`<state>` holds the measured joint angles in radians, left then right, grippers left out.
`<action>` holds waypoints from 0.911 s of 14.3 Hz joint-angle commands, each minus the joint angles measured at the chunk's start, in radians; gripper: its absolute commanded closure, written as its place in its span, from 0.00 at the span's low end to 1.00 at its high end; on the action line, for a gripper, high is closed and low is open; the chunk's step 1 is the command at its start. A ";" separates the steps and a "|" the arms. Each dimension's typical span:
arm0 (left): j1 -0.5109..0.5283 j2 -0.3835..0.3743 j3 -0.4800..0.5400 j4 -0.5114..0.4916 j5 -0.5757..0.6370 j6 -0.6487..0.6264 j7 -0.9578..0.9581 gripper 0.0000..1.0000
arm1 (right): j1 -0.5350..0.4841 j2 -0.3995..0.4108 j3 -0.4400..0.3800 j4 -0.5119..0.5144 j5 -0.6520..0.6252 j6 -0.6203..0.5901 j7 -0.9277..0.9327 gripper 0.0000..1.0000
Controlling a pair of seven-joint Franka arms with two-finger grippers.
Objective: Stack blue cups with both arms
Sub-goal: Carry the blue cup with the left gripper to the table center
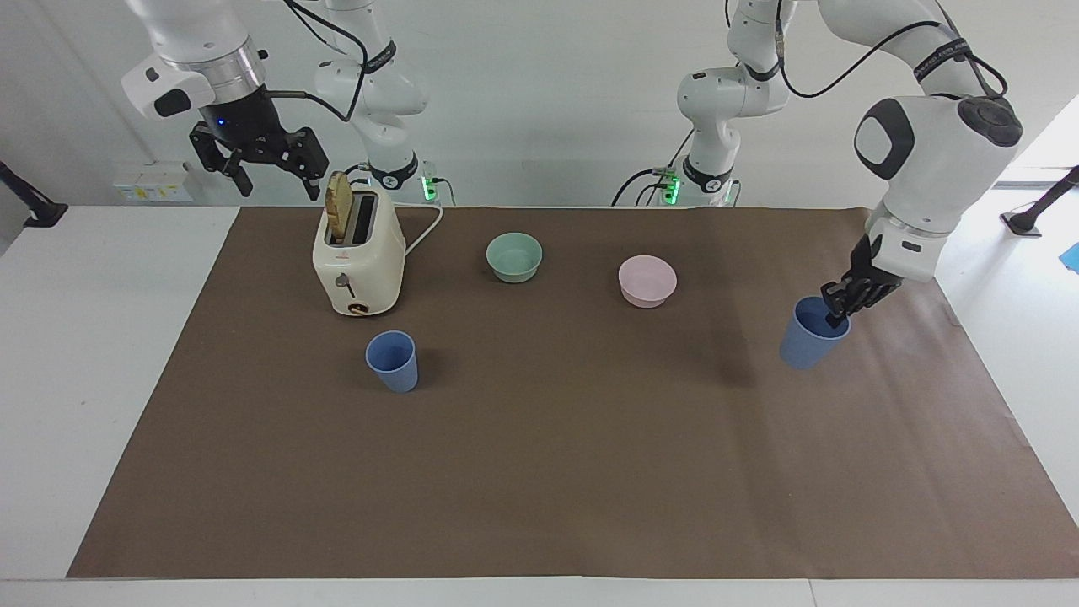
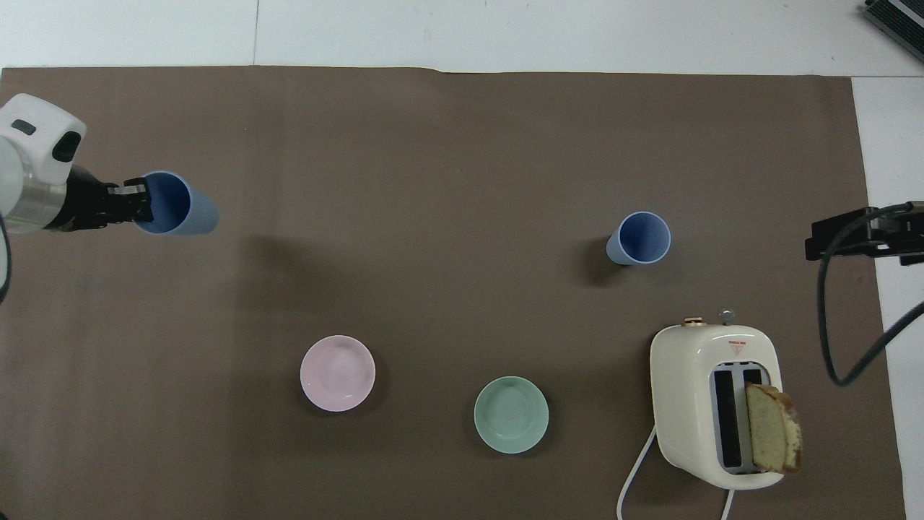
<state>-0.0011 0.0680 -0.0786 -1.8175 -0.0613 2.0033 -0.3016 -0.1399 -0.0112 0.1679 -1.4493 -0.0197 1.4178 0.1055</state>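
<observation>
My left gripper [image 1: 840, 307] is shut on the rim of one blue cup [image 1: 805, 341], one finger inside it. The cup hangs slightly tilted well above the brown mat at the left arm's end of the table, its shadow lying apart from it. From overhead, the same left gripper [image 2: 141, 203] grips this cup [image 2: 184, 214] at the rim. The other blue cup [image 1: 393, 361] [image 2: 638, 238] stands upright on the mat, farther from the robots than the toaster. My right gripper [image 1: 278, 184] waits open in the air beside the toaster's top, holding nothing.
A cream toaster [image 1: 358, 263] [image 2: 715, 404] with a bread slice [image 1: 339, 206] sticking out stands toward the right arm's end. A mint-green bowl [image 1: 514, 257] and a pink bowl [image 1: 647, 281] sit nearer the robots, between the two cups.
</observation>
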 commanded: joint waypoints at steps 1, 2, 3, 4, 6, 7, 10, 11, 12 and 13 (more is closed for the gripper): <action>-0.115 0.016 0.013 0.024 -0.005 -0.005 -0.126 1.00 | -0.020 -0.023 0.007 -0.026 0.020 0.013 -0.029 0.00; -0.152 0.019 0.013 0.023 -0.005 0.009 -0.173 1.00 | -0.020 -0.021 0.007 -0.026 0.020 0.015 -0.029 0.00; -0.196 0.041 0.013 0.021 -0.005 0.038 -0.227 1.00 | -0.020 -0.021 0.007 -0.026 0.020 0.015 -0.029 0.00; -0.242 0.062 0.013 0.023 -0.003 0.064 -0.282 1.00 | -0.020 -0.022 0.007 -0.026 0.020 0.010 -0.027 0.00; -0.328 0.110 0.014 0.023 0.005 0.120 -0.376 1.00 | -0.023 -0.024 0.007 -0.029 0.020 0.003 -0.029 0.00; -0.362 0.127 0.014 0.021 0.006 0.139 -0.408 1.00 | -0.021 -0.026 0.005 -0.031 0.018 0.006 -0.029 0.00; -0.450 0.154 0.014 0.009 0.006 0.183 -0.485 1.00 | -0.033 -0.041 0.005 -0.069 0.018 0.038 -0.036 0.00; -0.476 0.159 0.014 -0.003 0.006 0.198 -0.504 1.00 | -0.035 -0.041 0.005 -0.089 0.018 0.062 -0.036 0.00; -0.502 0.165 0.014 -0.018 0.006 0.221 -0.519 1.00 | -0.035 -0.041 0.005 -0.114 0.018 0.079 -0.038 0.00; -0.514 0.182 0.013 -0.026 0.006 0.245 -0.521 1.00 | -0.033 -0.041 0.007 -0.140 0.020 0.113 -0.035 0.00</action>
<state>-0.4748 0.2370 -0.0851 -1.8208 -0.0615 2.1976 -0.7987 -0.1530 -0.0172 0.1677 -1.5011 -0.0197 1.4645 0.1050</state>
